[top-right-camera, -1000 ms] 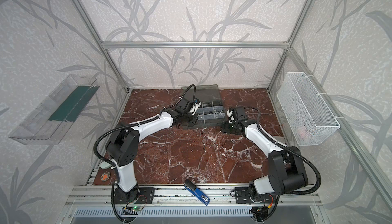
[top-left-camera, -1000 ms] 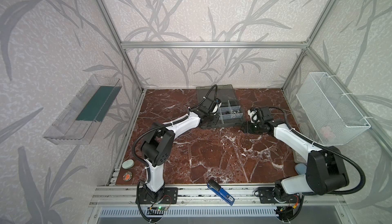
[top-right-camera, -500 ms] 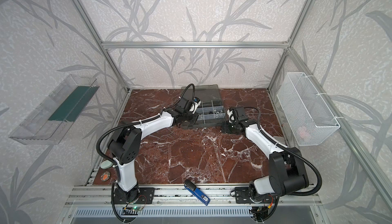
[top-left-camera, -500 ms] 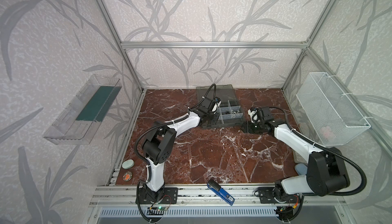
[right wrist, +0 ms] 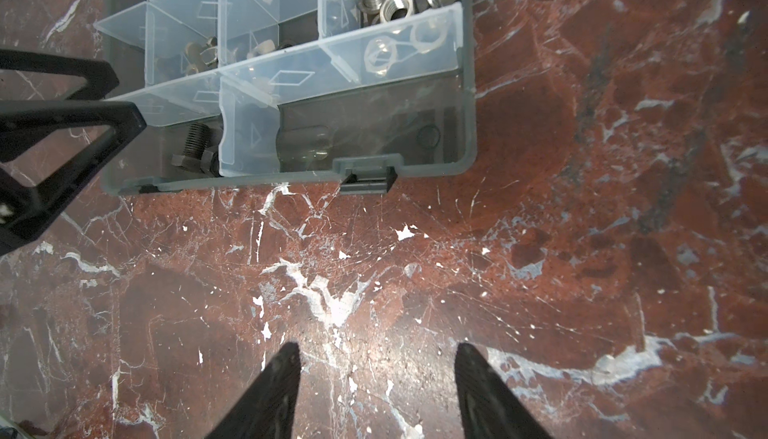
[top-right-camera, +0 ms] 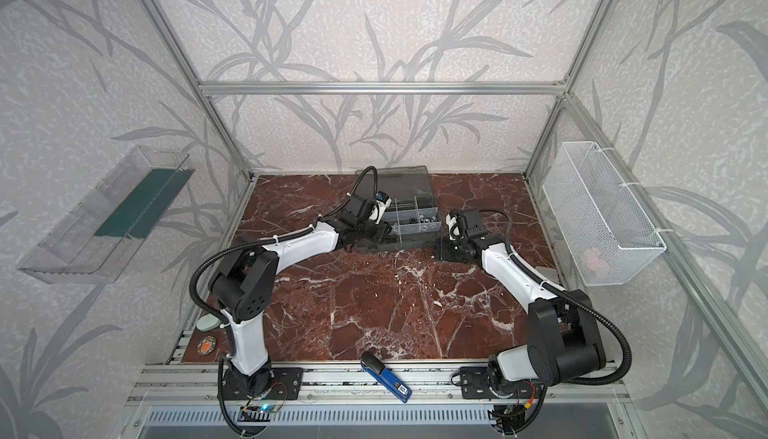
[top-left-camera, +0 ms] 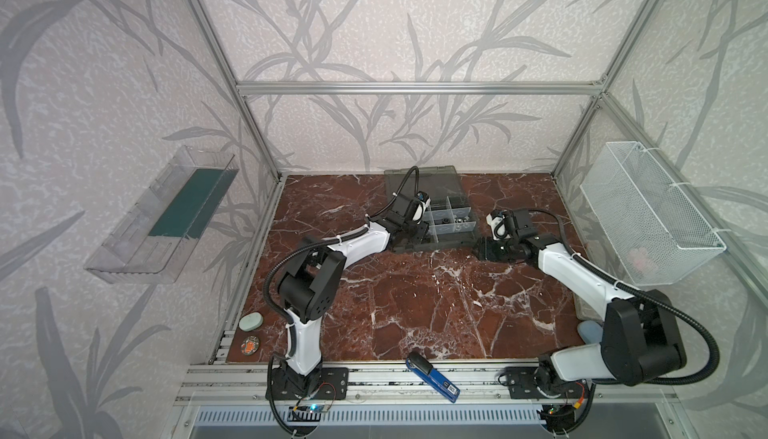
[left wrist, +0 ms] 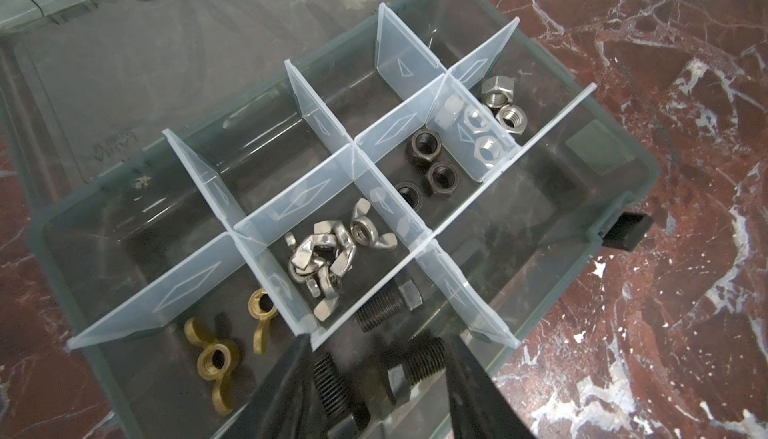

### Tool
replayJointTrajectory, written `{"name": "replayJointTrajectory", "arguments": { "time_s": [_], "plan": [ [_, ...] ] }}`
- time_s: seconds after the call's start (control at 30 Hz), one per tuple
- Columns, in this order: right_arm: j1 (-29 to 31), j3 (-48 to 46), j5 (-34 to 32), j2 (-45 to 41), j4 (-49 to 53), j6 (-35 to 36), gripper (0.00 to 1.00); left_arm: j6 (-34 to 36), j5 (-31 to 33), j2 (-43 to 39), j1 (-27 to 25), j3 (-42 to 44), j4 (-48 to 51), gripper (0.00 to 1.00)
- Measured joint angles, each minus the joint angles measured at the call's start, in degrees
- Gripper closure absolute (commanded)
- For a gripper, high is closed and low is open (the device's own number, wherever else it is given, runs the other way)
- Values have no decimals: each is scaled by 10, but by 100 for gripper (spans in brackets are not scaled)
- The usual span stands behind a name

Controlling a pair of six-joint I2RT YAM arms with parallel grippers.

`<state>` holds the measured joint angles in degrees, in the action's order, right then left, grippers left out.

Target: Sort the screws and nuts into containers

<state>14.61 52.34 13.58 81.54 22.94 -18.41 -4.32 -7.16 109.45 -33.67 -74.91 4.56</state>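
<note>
- Well, in both top views the organiser case point(top-left-camera: 453, 231) lies open at the back of the marble surface point(top-left-camera: 415, 300). The left gripper point(top-left-camera: 415, 238) dips over its near-left corner, and the right gripper point(top-left-camera: 483, 250) sits low just beside its near-right corner. The hardware is too small to tell apart from up here.
- Left wrist view: the left fingers point(left wrist: 282, 383) stand apart, clamped on nothing. Three black screws point(left wrist: 386, 304) lie loose in the cells' point(left wrist: 316, 125) nearest corner, right beneath them. One lies between the fingers, its long axis running roughly from finger to finger. The nuts point(left wrist: 498, 104) sit in farther cells, silver, dark and winged kept separate. A divider point(left wrist: 307, 324) is just beside one fingertip, so I'd guess a straight lift is wanted (this arm is plainly the nearer).
- Right wrist view: the right fingers point(right wrist: 274, 391) are spread over bare stone with nothing between them. Here I see the case's front latch point(right wrist: 365, 179) and the left gripper from outside.
</note>
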Motion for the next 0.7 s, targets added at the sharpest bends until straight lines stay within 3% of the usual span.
{"name": "replayJointTrajectory", "arguments": {
  "time_s": [0.3,0.53,0.7],
  "plan": [
    [-5,0,-25,-14,13,38,39,-12,38,-153,5,78,-15,37],
    [-6,0,-58,-30,5,101,39,-24,98,-275,17,160,-27,19],
    [-7,-10,-78,-41,-24,130,39,-34,140,-325,28,229,-20,14]
  ]
}}
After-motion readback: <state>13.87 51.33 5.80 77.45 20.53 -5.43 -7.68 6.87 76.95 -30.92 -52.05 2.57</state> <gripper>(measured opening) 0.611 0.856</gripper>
